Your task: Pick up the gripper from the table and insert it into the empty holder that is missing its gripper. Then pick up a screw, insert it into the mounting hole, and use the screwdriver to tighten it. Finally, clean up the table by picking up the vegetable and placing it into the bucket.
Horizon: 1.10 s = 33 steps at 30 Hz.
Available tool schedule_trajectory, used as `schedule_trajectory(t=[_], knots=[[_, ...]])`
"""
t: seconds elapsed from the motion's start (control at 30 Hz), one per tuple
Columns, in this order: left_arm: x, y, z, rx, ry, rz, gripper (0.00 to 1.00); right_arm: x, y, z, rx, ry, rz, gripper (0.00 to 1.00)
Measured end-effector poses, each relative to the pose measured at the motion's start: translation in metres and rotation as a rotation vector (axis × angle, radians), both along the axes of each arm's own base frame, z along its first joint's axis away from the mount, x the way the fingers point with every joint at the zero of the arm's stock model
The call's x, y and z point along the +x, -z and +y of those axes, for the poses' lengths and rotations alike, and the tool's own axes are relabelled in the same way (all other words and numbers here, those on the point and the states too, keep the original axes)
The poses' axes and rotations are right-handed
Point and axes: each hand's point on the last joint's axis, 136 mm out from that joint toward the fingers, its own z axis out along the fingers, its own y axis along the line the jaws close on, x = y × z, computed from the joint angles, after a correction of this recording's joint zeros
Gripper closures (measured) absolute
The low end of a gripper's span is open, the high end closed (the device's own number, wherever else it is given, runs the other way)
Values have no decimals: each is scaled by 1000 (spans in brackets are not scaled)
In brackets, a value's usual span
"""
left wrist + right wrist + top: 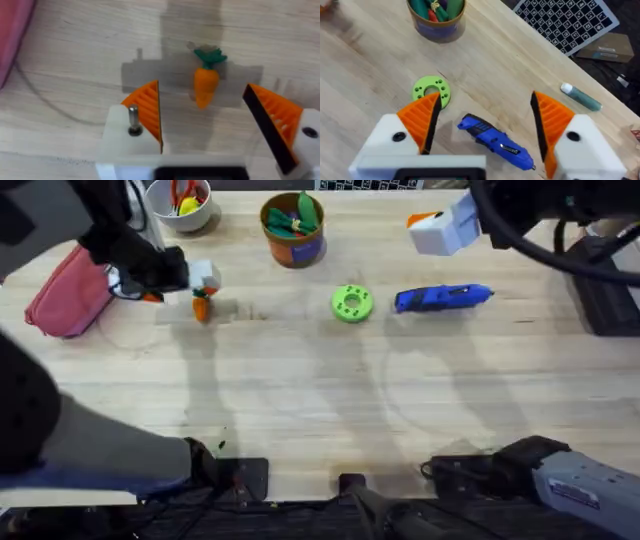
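While the left gripper (202, 125) hangs spread wide over the vegetable (205, 80), its wrist view shows a screw (133, 120) standing proud in one mount. Overhead, the right gripper (440, 225), also wide, hovers beyond the screwdriver (443, 297); bucket (293, 230) and green disc (351, 302) rest on the table (320, 400).

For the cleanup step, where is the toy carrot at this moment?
In the overhead view the carrot lies on the table at the far left, below the open left claw, right of the pink pouch.
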Motion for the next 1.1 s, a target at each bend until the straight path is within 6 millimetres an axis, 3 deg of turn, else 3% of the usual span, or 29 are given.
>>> schedule_trajectory(t=[0.23, 0.43, 0.5, 0.67, 0.7, 1.1], knots=[[1, 41, 2, -8, 16, 90, 4, 0, 0, 0, 0, 0, 0, 9], [12, 46, 1, 11, 38, 67, 114, 0, 0, 0, 0, 0, -1, 9], [14, 46, -4, 11, 60, 67, 227, 0, 0, 0, 0, 0, 1, 9], [20, 45, -17, 11, 109, 57, 948, 0, 0, 0, 0, 0, 1, 8], [20, 45, -18, 9, 109, 61, 978, 0, 0, 0, -1, 0, 2, 9], [13, 45, -17, -2, 102, 88, 982, -1, 2, -1, -3, 0, 8, 9]])
